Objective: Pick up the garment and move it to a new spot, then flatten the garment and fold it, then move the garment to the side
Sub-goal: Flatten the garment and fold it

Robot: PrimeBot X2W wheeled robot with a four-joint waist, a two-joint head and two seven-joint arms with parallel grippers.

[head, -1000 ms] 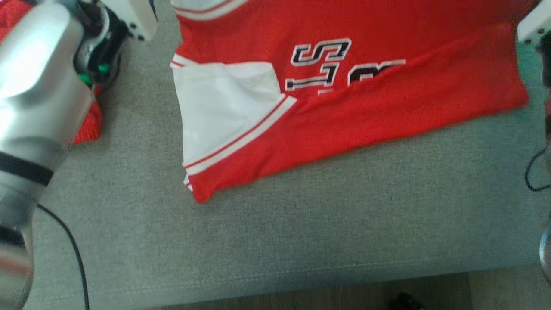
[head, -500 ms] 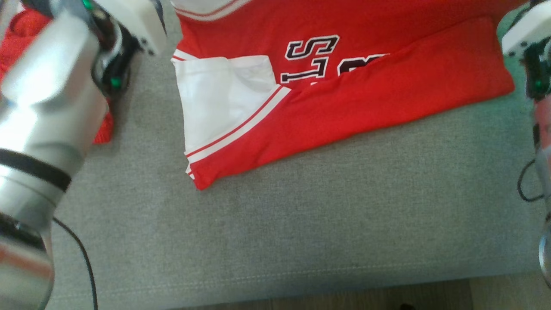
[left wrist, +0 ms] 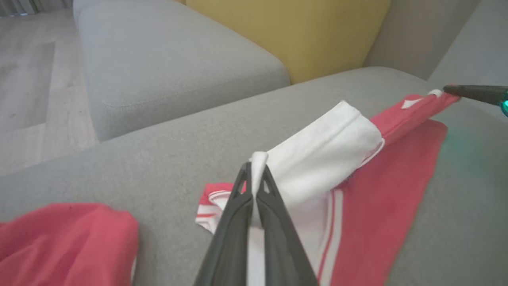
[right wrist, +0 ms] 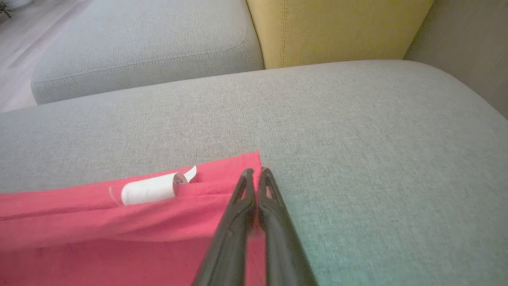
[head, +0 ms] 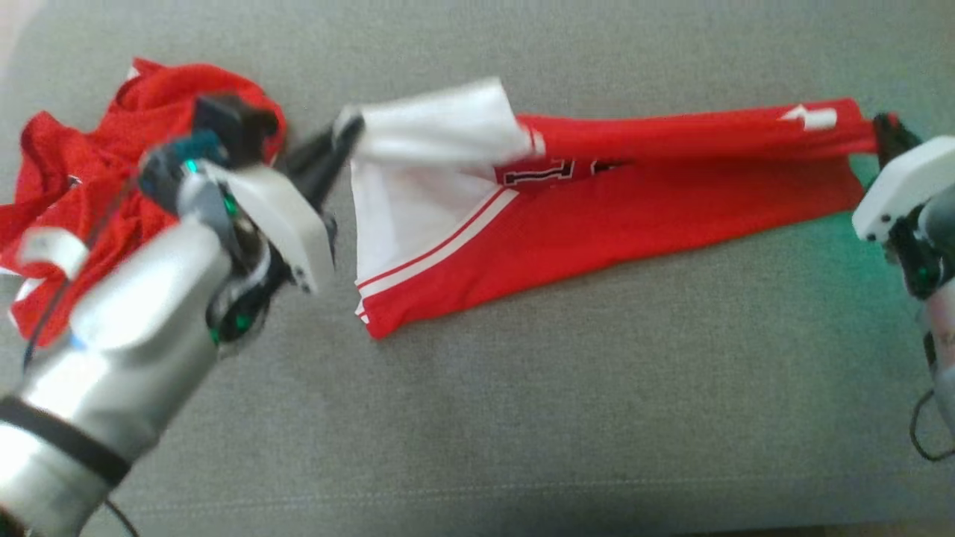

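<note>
Left wrist view: the left pincer [left wrist: 254, 169] is closed, its two dark fingers pinching a white corner of the garment [left wrist: 357, 190]. Right wrist view: the right pincer [right wrist: 256, 172] is likewise closed, gripping the red edge at the opposite corner, near a white label [right wrist: 149, 190]. Head view: the garment is a red jersey with a white side panel, white stripes and dark lettering. It is stretched between the two pincers across the grey sofa seat [head: 522, 418]. Its held edge is raised and taut. The lower portion lies flat on the seat, and the lettering is partly covered by the fold. A crumpled red cloth [head: 67, 171] lies on the seat at the robot's left, partly behind the left arm. A yellow cushion [left wrist: 289, 35] stands at the back of the sofa.
</note>
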